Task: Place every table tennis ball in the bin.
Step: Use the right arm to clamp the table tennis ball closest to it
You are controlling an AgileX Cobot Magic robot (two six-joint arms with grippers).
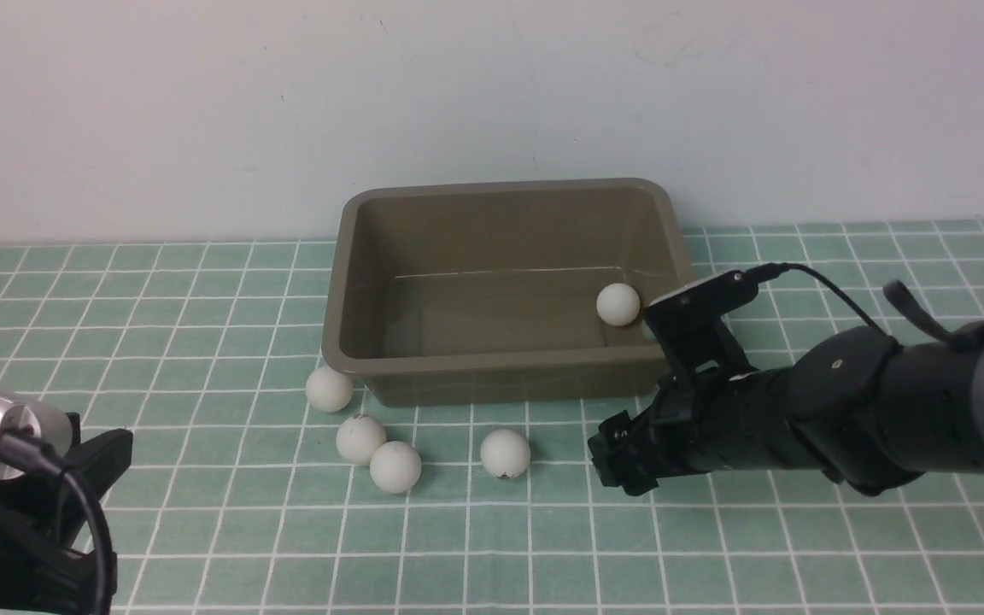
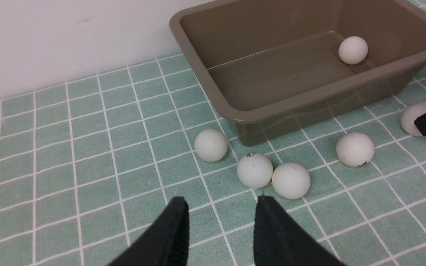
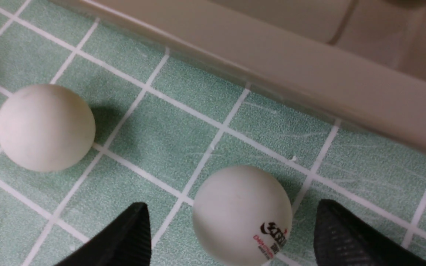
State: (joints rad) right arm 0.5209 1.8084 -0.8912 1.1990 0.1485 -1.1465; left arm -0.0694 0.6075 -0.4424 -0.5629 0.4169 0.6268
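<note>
Right hand spread apart around printed ball on green counter, left hand held apart, empty, plain ball seen inside bin at 3 o'clock.

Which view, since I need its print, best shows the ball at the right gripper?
Right wrist view: the ball is close, print visible. Left wrist view shows it small, partly covered; front view hides it.
</note>
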